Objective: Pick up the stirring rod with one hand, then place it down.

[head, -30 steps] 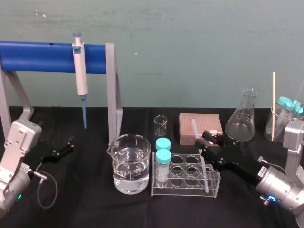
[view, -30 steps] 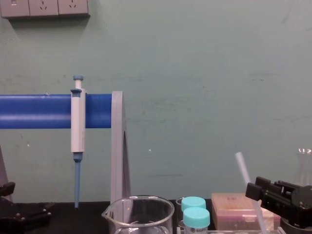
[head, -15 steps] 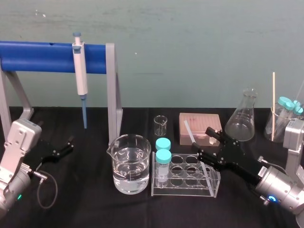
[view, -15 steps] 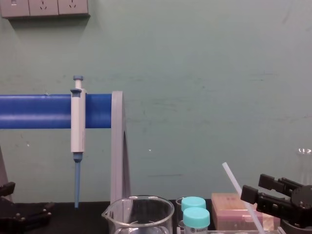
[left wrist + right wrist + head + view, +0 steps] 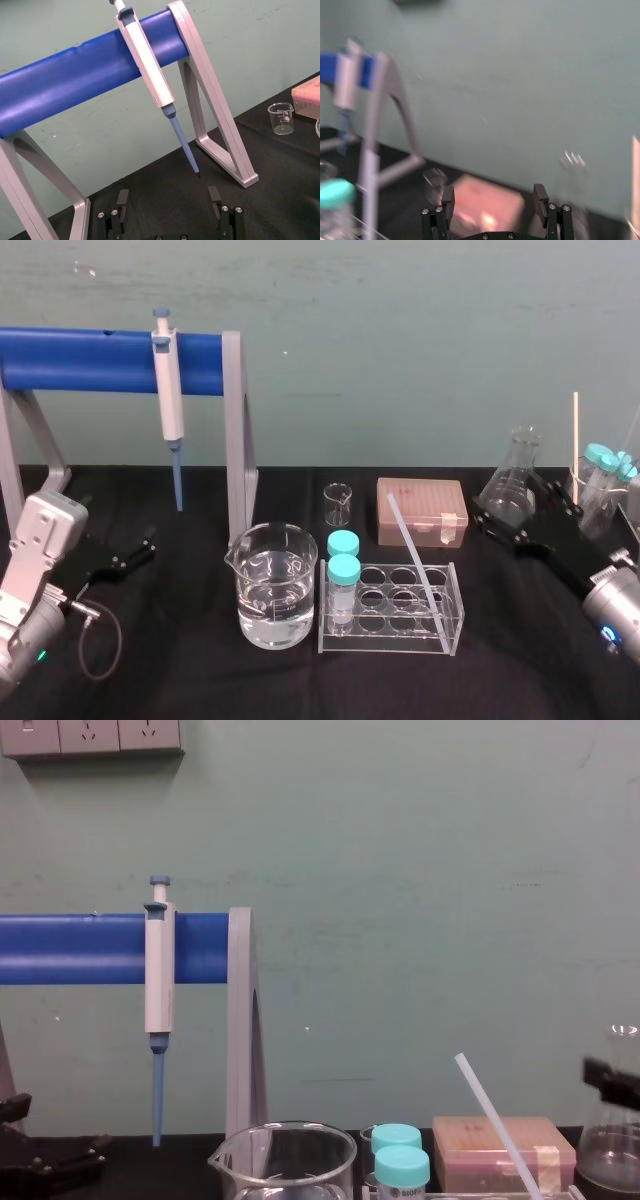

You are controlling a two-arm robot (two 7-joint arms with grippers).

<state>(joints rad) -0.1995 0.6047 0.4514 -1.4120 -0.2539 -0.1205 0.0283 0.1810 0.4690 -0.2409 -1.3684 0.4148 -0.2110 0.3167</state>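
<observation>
The stirring rod (image 5: 413, 558) is found in the clear test-tube rack (image 5: 388, 644). Its lower end is seated in a well at the rack's right front corner. The rod is tilted, with its upper end leaning back and to the left, in front of the pink box (image 5: 440, 502). In the chest view, the stirring rod (image 5: 495, 1125) is seen slanting up to the left beside the pink box (image 5: 505, 1135).

The right gripper (image 5: 512, 523) is held above the black table (image 5: 180, 670), to the right of the rack and in front of the flask (image 5: 512, 478). It is well apart from the rod. In the right wrist view, the right gripper (image 5: 494, 197) is shown with its jaws wide and nothing held between them.

The left gripper (image 5: 125, 558) is parked low at the left, near the blue bar stand (image 5: 90, 360) on which the pipette (image 5: 168, 390) is hung. In the left wrist view, the left gripper (image 5: 168, 197) is shown with its jaws wide and nothing held.

A beaker (image 5: 275, 585) of water is placed just left of the rack, and two capped tubes (image 5: 343, 558) are set in the rack's left end.
</observation>
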